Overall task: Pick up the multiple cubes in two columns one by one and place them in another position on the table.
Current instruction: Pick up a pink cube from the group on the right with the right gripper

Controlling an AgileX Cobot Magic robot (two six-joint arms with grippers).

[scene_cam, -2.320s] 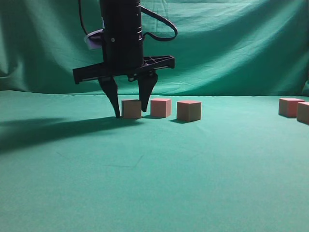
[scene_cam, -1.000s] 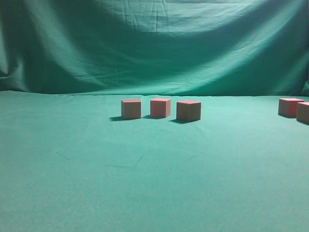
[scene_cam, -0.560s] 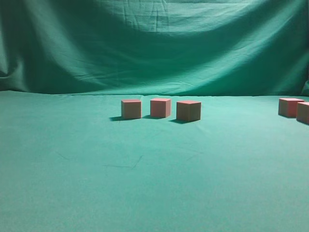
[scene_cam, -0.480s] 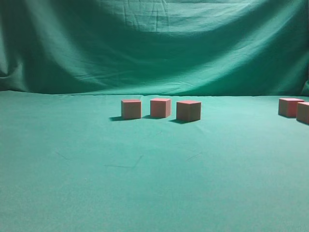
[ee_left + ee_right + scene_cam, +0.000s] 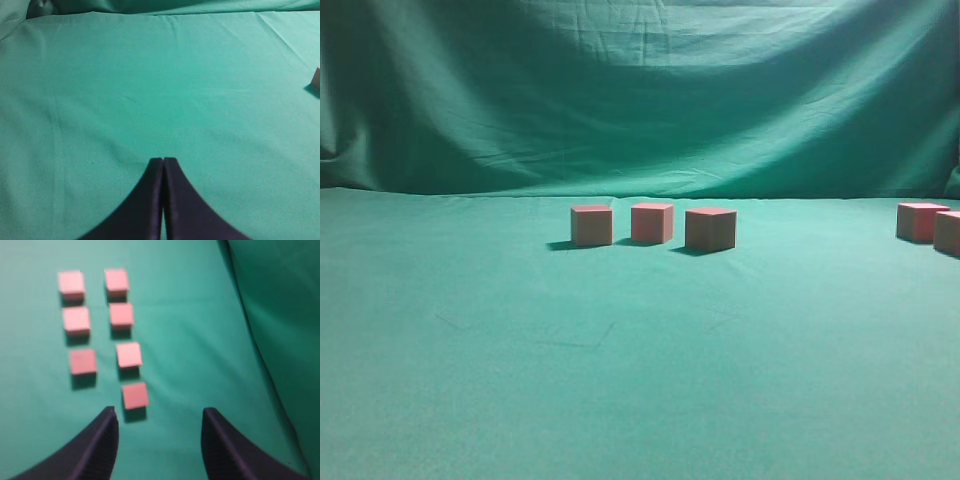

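Note:
In the right wrist view several pink cubes lie in two columns on the green table (image 5: 190,340); the nearest cube (image 5: 135,395) ends the right column, with another (image 5: 129,354) beyond it and the left column's nearest cube (image 5: 82,361) beside that. My right gripper (image 5: 159,416) hovers above them, open and empty, its tips just short of the nearest cube. In the exterior view three cubes stand in a row at mid-table: left (image 5: 592,225), middle (image 5: 652,222), right (image 5: 711,228). Two more cubes (image 5: 920,221) show at the right edge. My left gripper (image 5: 163,161) is shut and empty over bare cloth.
A draped green backdrop (image 5: 640,90) rises behind the table. In the left wrist view a sliver of one cube (image 5: 316,77) shows at the right edge. Neither arm appears in the exterior view. The backdrop's folds (image 5: 280,315) fall to the right of the columns.
The gripper that stood around the left cube of the row 2.3 s ago has left the exterior view; that cube stays on the table. Over the last second nothing moves there.

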